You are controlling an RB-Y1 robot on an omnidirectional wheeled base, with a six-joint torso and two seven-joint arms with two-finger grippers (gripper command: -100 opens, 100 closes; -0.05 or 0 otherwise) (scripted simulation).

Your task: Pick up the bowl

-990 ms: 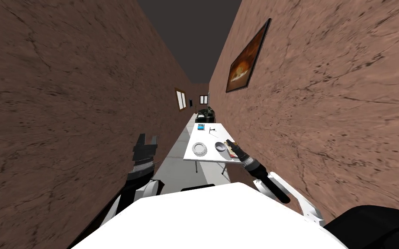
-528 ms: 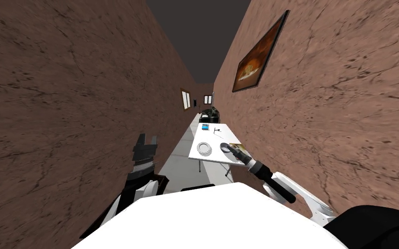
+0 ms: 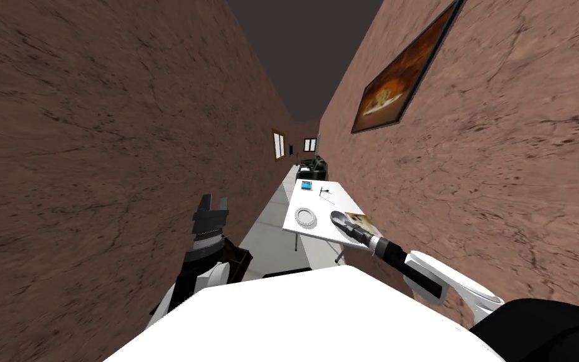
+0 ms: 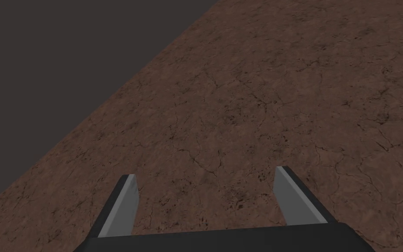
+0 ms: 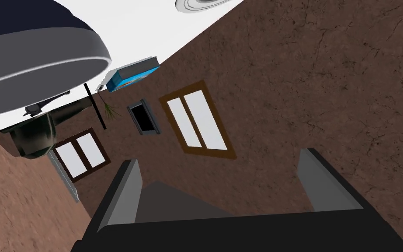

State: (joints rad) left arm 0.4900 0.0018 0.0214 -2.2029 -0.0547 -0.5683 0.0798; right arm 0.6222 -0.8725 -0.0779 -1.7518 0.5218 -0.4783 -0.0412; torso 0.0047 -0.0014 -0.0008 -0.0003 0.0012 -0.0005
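Right wrist view: spread right hand [image 5: 220,156] beside bowl [image 5: 43,57]; box [image 5: 133,74] print illegible

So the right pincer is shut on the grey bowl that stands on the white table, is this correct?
Not quite. The right pincer is open, not shut: the right wrist view shows its two fingers standing wide apart, with the grey bowl off to one side, not between them. The bowl does stand on the white table.

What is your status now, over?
Left gripper open, raised. Right gripper open beside grey bowl, not around it. White plate apart, same table.
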